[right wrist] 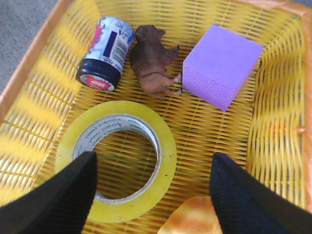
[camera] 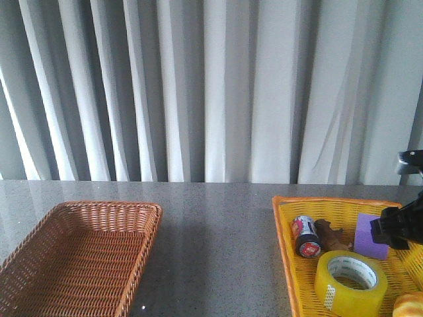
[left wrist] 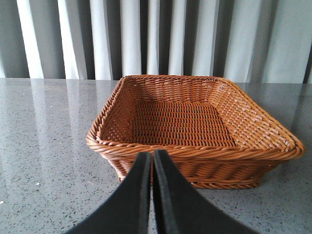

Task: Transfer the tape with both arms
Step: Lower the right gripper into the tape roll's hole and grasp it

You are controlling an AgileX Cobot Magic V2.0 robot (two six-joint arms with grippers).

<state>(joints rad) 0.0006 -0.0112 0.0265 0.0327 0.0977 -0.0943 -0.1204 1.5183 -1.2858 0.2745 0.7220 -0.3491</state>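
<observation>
Right wrist view shows the right gripper [right wrist: 153, 187], jaws spread, above the tape [right wrist: 117, 158]; it should straddle one wall; left jaws closed.

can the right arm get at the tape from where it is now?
Probably yes. The right gripper hangs open above the yellow basket, jaws spread wider than one wall of the tape, which lies flat and uncovered. The can, toy animal and purple block sit clear of it.

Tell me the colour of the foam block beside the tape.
The block is light purple, clearest in the right wrist view.
</observation>
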